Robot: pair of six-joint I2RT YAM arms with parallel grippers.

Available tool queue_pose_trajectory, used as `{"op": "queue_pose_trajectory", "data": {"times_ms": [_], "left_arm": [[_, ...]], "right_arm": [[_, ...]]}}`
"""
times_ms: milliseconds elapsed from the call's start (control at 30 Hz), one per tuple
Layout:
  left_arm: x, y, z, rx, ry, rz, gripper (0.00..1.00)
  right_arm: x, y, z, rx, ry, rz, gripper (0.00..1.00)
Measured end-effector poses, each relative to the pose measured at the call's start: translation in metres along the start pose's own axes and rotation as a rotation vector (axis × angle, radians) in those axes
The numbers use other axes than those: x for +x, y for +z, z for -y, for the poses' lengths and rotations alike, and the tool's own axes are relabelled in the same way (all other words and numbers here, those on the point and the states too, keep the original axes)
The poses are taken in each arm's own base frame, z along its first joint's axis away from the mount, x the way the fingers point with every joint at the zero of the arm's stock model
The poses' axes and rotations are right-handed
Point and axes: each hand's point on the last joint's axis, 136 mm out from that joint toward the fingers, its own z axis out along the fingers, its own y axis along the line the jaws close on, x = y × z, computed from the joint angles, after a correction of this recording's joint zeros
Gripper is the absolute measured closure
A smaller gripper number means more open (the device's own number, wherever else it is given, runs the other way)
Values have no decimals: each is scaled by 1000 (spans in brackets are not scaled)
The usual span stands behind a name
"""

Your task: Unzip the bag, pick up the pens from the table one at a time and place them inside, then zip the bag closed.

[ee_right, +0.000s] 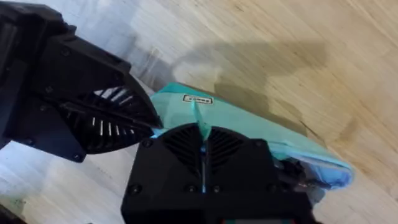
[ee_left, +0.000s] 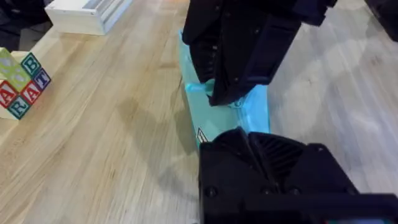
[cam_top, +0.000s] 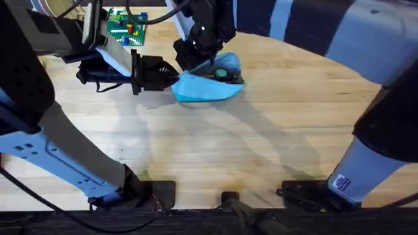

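The light blue bag (cam_top: 208,86) lies on the table (cam_top: 261,150) at the back middle. My left gripper (cam_top: 175,78) is shut on the bag's left end (ee_left: 255,115), fingers flat against the fabric. From above, my right gripper (cam_top: 196,62) is shut on the bag's top ridge along the zipper line (ee_right: 200,118). At the bag's right end the mouth gapes, and dark objects (cam_top: 222,73) that look like the pens sit inside; their ends also show in the right wrist view (ee_right: 298,180). In the left wrist view the right gripper (ee_left: 224,99) sits just beyond my own fingers (ee_left: 261,155).
A green board with small coloured pieces (cam_top: 124,27) stands at the back left. Alphabet blocks (ee_left: 18,84) and a white box (ee_left: 87,12) lie to one side of the bag. The wide front half of the table is bare wood.
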Motion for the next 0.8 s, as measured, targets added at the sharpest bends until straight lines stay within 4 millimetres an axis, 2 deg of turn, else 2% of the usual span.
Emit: {"op": "queue_pose_trajectory", "data": {"times_ms": [233,533,800], "left_arm": [[-6,1,-2,-13,1,35,959],[-9,2,-1,-11,-10,44,959],[-10,3,-1,-8,-12,48,959]], "right_arm": [[-6,-17,4,20,1,34,972],[-2,-18,8,40,2,18,971],[5,-19,33,57,48,-18,971]]}}
